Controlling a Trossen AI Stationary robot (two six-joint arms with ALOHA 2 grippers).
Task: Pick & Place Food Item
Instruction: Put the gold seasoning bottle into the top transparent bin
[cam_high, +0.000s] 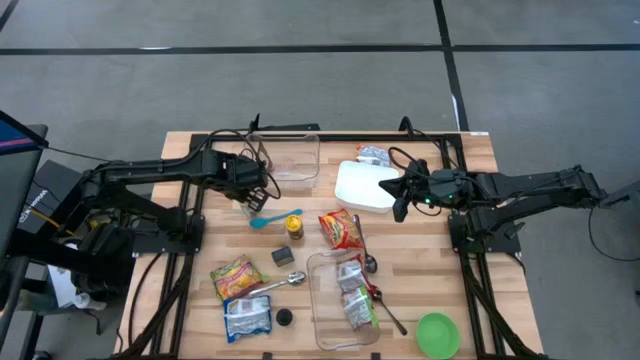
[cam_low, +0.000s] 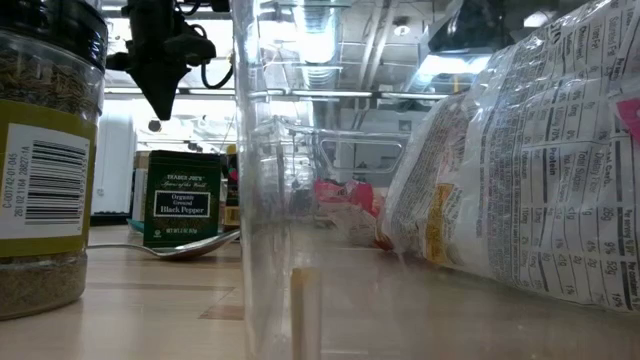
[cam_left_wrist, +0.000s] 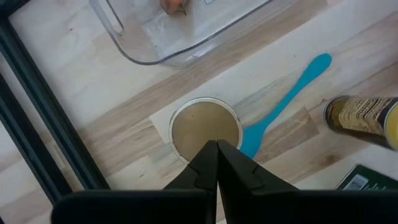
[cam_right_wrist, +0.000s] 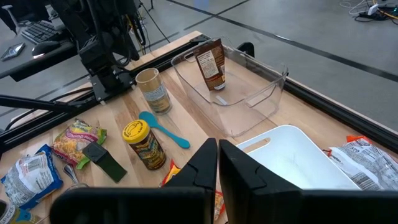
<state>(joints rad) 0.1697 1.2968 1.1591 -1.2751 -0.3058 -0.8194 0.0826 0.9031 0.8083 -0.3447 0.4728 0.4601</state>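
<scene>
My left gripper (cam_left_wrist: 216, 148) is shut and empty. It points down just above a tan-lidded jar (cam_left_wrist: 205, 129) that stands on the table beside a blue spoon (cam_left_wrist: 281, 104). The far clear bin (cam_right_wrist: 231, 84) holds a brown food packet (cam_right_wrist: 210, 62), which leans on the bin's wall. My right gripper (cam_right_wrist: 217, 149) is also shut and empty, hanging over the white container (cam_right_wrist: 292, 155). In the high view my left gripper (cam_high: 252, 190) is left of centre and my right gripper (cam_high: 398, 192) is right of centre. An orange noodle packet (cam_high: 342, 228) lies flat mid-table.
A yellow-lidded jar (cam_high: 293, 226) and a black pepper tin (cam_high: 282, 255) stand near the spoon. A second clear bin (cam_high: 340, 300) near the front holds packets. Loose packets (cam_high: 237, 277) lie front left, metal spoons (cam_high: 370, 262) beside the bin, a green bowl (cam_high: 437, 335) front right.
</scene>
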